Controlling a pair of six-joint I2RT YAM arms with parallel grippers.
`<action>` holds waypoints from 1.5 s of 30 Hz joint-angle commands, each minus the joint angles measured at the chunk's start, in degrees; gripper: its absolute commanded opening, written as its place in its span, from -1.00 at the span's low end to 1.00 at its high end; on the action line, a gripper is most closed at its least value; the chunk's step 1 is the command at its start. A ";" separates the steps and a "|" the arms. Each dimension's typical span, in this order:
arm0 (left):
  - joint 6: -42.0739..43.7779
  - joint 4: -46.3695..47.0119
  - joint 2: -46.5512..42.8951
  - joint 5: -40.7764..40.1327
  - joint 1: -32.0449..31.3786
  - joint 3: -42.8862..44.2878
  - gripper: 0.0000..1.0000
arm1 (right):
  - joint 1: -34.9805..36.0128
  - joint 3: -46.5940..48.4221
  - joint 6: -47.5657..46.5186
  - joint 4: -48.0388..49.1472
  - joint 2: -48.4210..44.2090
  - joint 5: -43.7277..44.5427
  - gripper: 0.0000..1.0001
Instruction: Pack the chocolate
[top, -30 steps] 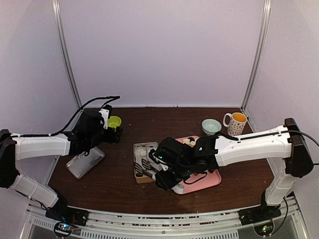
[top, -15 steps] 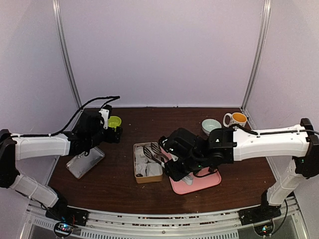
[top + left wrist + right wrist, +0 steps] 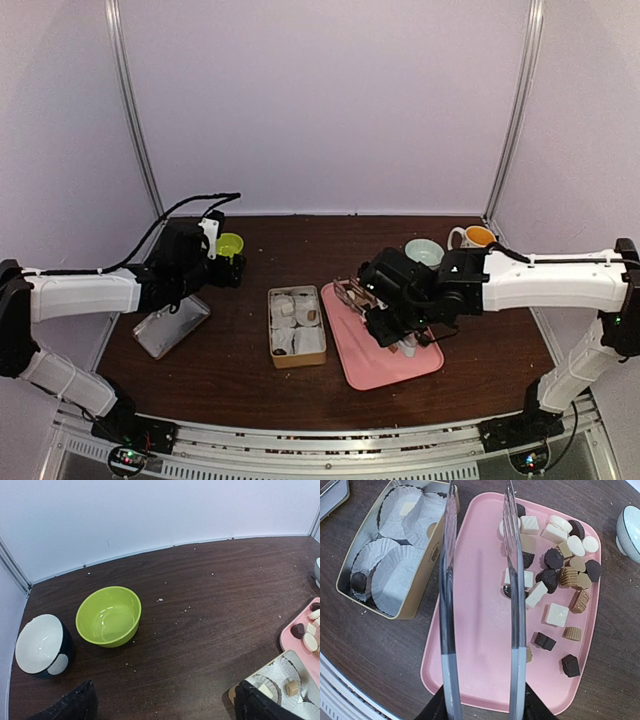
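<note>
Right claw (image 3: 482, 709): closed on the handle end of the clear tongs, held above the pink tray.
Clear tongs (image 3: 514, 595): two see-through blades reach away from the claw. They stand apart with nothing between them, over the bare left part of the tray.
Pink tray (image 3: 475, 650): a rounded rectangle on the counter, just right of the tan box.
Chocolate (image 3: 555, 565): most of it lies on the right half of the tray. It is a loose cluster of dark brown, caramel and cream-white pieces, with a few stragglers nearer the claw.
Tan box (image 3: 395, 612): open, beside the tray's left edge, and lined with white paper cups (image 3: 395, 575). One dark piece sits in a near cup and a caramel piece sits against the wall next to the tray.
Metal lid (image 3: 170, 325): a flat silver rectangle on the counter, well left of the box and partly under the left arm.
Left claw (image 3: 165, 707): fingers spread wide and holding nothing, above the counter (image 3: 210, 605) at the left, well apart from the tray.
Green bowl (image 3: 109, 616): upright and empty, beyond the left claw.
Dark bowl (image 3: 40, 645): white inside, just left of the green bowl.
Pale bowl (image 3: 424, 254): far side of the counter, behind the tray.
Mug (image 3: 475, 238): just right of the pale bowl, orange inside.
</note>
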 commanded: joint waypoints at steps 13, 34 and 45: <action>0.54 2.58 -0.57 0.22 0.42 0.63 0.95 | -8.03 1.18 -1.42 1.60 7.74 -3.70 -0.27; 0.65 2.53 -0.43 0.05 0.42 0.71 0.95 | -8.45 3.51 -2.86 2.11 13.19 -5.00 -0.27; 0.70 2.39 -0.43 0.05 0.35 0.69 0.95 | -8.33 5.15 -3.06 0.37 13.37 -5.44 -0.30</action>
